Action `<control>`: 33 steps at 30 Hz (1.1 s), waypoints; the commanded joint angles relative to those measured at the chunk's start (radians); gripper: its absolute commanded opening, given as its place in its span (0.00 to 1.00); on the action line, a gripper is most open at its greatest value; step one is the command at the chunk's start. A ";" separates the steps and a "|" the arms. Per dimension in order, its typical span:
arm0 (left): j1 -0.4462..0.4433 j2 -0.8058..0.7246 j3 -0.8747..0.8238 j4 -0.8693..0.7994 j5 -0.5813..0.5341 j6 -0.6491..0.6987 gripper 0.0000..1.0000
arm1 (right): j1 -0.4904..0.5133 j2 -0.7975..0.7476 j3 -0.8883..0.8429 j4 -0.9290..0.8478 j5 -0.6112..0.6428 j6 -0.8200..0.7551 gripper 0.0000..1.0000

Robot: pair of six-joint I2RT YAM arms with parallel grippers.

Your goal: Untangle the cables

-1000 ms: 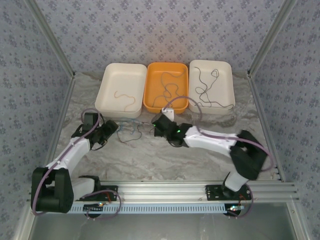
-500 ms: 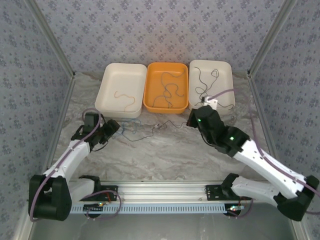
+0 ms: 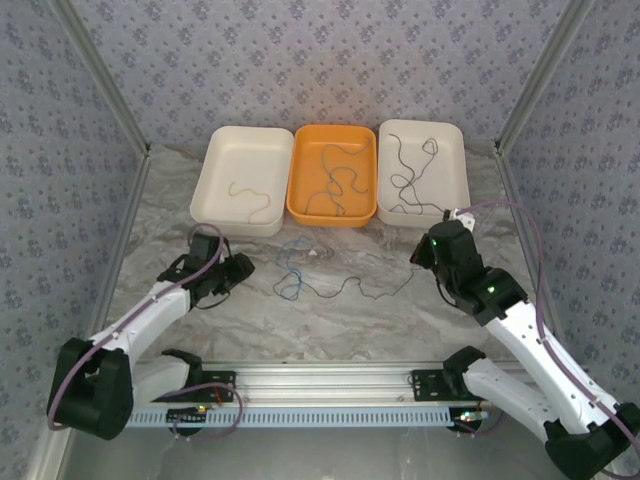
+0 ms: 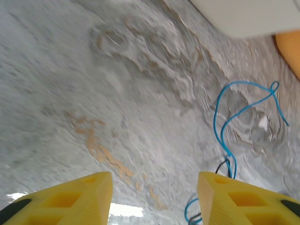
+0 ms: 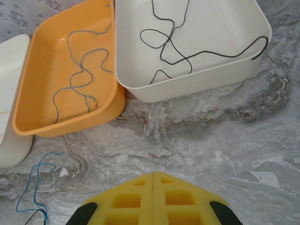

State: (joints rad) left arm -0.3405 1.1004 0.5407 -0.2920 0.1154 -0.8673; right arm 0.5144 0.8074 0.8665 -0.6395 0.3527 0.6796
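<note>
the blue cable (image 3: 289,268) and black cable (image 3: 362,289) lie touching mid-table, just before the orange tray (image 3: 330,221). my left gripper (image 4: 154,187) is half open and holds nothing. my right gripper (image 5: 153,183) is squeezed closed; i cannot tell if it pinches anything. i think i'm pulling them apart, so next the left should grab the blue one.

At the back of the table (image 3: 340,320), the left tray (image 3: 250,150), middle tray (image 3: 305,150) and right tray (image 3: 450,160) are set side by side, strands (image 3: 250,195) laid in each, while tangled cables (image 3: 296,272) are spread before the middle tray, between the left gripper (image 3: 240,268) and right gripper (image 3: 418,252).
</note>
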 commanded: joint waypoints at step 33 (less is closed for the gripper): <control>-0.304 0.053 0.105 -0.177 -0.249 0.091 0.00 | -0.346 0.035 0.101 0.024 -0.221 -0.122 0.00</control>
State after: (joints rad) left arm -0.6724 1.2201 0.5861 -0.3054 -0.0940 -0.8608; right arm 0.2401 0.8387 0.8917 -0.6220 0.1905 0.6086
